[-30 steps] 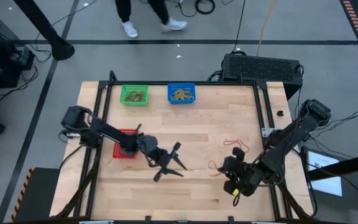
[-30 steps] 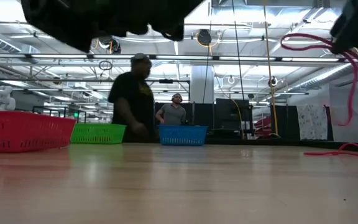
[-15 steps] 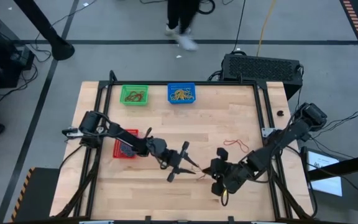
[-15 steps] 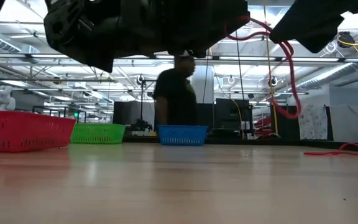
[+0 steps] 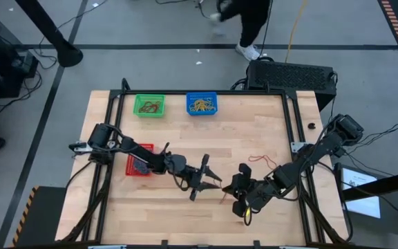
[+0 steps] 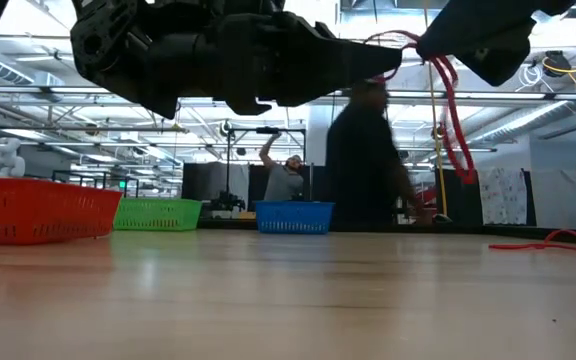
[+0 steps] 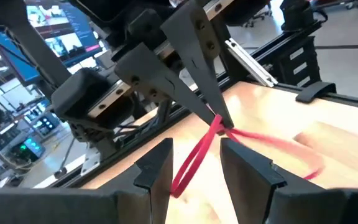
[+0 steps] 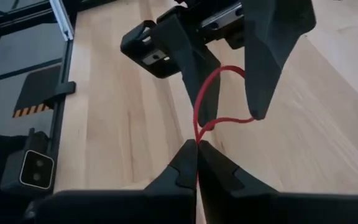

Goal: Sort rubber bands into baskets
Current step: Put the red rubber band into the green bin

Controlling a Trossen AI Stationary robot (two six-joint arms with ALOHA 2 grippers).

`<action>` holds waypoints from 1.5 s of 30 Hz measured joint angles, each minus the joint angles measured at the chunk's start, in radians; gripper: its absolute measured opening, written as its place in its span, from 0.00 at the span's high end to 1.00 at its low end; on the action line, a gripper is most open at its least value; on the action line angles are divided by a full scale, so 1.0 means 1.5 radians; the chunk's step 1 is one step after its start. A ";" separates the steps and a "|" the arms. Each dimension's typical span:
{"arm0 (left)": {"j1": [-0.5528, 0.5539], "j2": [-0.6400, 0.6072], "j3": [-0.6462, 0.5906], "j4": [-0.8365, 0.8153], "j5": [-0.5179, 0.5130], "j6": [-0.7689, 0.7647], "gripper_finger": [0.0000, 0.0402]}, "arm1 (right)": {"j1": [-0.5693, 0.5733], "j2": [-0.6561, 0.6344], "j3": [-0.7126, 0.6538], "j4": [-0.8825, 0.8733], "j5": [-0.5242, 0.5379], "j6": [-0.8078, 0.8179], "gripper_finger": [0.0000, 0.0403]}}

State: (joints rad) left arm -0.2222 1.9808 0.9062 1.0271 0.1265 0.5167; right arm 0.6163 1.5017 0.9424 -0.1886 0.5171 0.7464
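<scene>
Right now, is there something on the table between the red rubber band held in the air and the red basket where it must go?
Only the left arm itself. The right gripper is shut on the red rubber band, with the open left gripper around its loop. The left arm reaches out over the red basket; nothing else visible lies between.

Pale smooth wood table [image 5: 254, 131], plastic mesh baskets [image 5: 149, 106], matt dark tool [image 8: 197, 155]

Three baskets are seen: one green [image 5: 149, 106], one blue [image 5: 202, 104], one red [image 5: 139, 160]. Two grippers and one loose red band [image 5: 262, 161] are counted.
</scene>
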 joint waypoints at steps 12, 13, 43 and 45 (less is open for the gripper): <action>-0.001 0.000 0.000 -0.004 0.000 -0.007 0.72 | -0.001 0.000 0.000 -0.003 0.001 -0.001 1.00; -0.001 0.000 0.000 -0.009 0.000 -0.007 0.75 | -0.001 0.000 0.000 -0.003 0.001 -0.003 1.00; 0.054 -0.401 -0.004 -0.799 -0.442 0.049 1.00 | 0.000 0.003 0.001 -0.109 0.132 -0.026 0.72; 0.082 -0.445 -0.004 -0.868 -0.472 0.049 1.00 | 0.000 0.003 0.001 -0.106 0.190 -0.037 0.72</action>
State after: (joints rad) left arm -0.0993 1.3133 0.9004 -0.2753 -0.5823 0.5901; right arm 0.6159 1.5055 0.9436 -0.3477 0.8021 0.6910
